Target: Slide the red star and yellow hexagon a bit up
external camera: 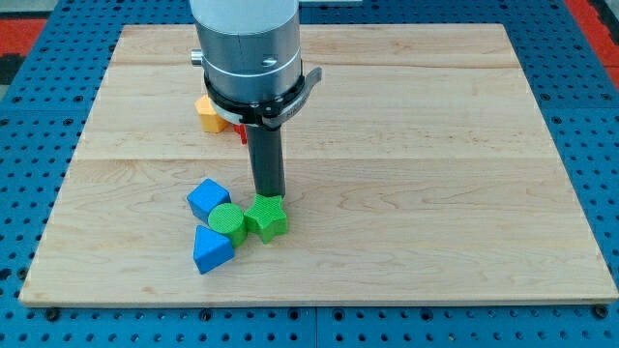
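Camera view: the tip (268, 194) sits at 12 o'clock of the green star (266, 217), just touching it. No hand here, just a rod. Yellow hexagon (208, 113) and red star (241, 130) lie at 11 o'clock, half hidden behind the arm. Green cylinder (227, 221) and two blue blocks (207, 197) (212, 249) cluster on the counter (435, 145).

A robotics lab bench: wooden board (387, 145) on blue perforated base (39, 145) (pegboard-like).

My tip (269, 194) is resting just above the green star (266, 217). Green cylinder (227, 221) is sitting between two blue blocks (208, 198) (212, 249). Yellow hexagon (209, 115) and red star (241, 130) are showing partly behind the arm.
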Tool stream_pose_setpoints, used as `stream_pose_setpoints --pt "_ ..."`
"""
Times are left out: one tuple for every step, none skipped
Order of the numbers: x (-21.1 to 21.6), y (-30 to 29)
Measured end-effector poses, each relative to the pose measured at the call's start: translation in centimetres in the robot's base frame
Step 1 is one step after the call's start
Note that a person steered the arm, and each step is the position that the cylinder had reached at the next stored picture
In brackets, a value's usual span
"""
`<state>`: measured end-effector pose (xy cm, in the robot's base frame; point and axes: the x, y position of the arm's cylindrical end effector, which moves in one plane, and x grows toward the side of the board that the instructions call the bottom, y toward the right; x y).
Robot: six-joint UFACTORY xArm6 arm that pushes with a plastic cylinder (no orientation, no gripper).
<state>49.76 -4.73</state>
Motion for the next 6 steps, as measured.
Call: stream_pose_setpoints --pt "0.0 0.0" --pt "0.0 0.5" --pt "-0.7 0.4" --pt "-2.6 -0.1" --pt "-4.5 -3.0" --pt "-6.6 -5.1"
